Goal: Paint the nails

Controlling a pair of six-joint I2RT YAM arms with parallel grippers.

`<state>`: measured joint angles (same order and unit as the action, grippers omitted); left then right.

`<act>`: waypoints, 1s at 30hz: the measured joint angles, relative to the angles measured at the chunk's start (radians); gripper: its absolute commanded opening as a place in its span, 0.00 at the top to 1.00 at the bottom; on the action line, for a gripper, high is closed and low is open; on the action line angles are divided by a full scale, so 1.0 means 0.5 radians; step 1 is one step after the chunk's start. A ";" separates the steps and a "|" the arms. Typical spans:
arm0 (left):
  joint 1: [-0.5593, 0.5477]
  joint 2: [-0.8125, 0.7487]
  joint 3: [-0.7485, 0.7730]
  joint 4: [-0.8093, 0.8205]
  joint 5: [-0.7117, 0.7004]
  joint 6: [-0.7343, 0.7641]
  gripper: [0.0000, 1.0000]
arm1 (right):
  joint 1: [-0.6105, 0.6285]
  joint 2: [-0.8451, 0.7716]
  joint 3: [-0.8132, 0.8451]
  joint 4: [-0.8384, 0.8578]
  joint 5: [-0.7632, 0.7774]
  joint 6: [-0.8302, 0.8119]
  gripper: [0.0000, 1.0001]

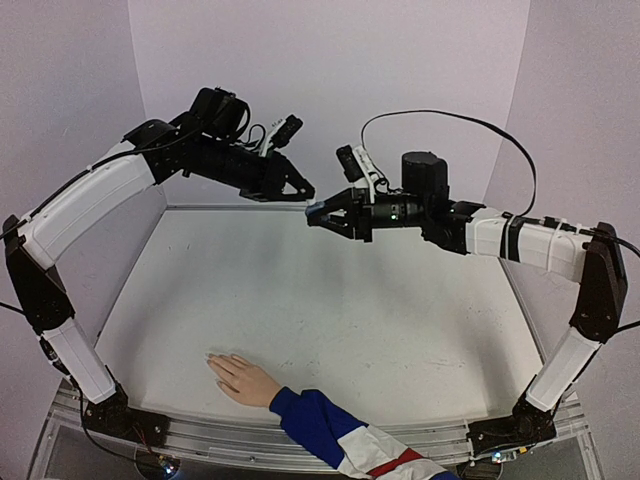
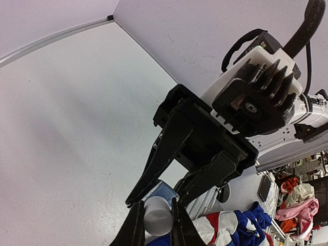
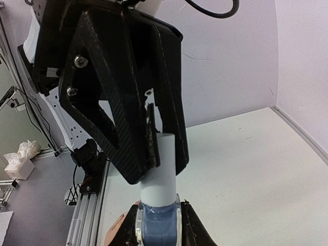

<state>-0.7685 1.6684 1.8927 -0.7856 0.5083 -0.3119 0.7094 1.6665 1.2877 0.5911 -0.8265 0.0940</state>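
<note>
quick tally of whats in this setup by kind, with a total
arms: 2 (left arm, right arm)
bottle: 1, blue with a white cap, gripped by the left end effector at the cap and the right end effector at the body
hand: 1, flat on the table
total: 4

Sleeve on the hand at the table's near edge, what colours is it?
Blue, white and red sleeve, clearest in the top external view.
</note>
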 measured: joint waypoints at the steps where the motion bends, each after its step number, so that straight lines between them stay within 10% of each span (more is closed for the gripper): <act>1: 0.000 0.001 0.000 0.000 -0.008 -0.004 1.00 | 0.001 0.000 -0.001 -0.001 0.016 -0.005 1.00; 19: 0.044 0.000 0.000 -0.055 -0.205 -0.164 1.00 | 0.406 -0.041 -0.038 -0.008 1.437 -0.386 1.00; 30: 0.020 0.002 0.011 -0.050 -0.137 -0.128 0.28 | 0.385 -0.066 -0.076 0.112 1.314 -0.358 1.00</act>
<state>-0.7586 1.6695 1.8984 -0.8108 0.4400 -0.3759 0.9016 1.6337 1.2499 0.6472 -0.1696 -0.0849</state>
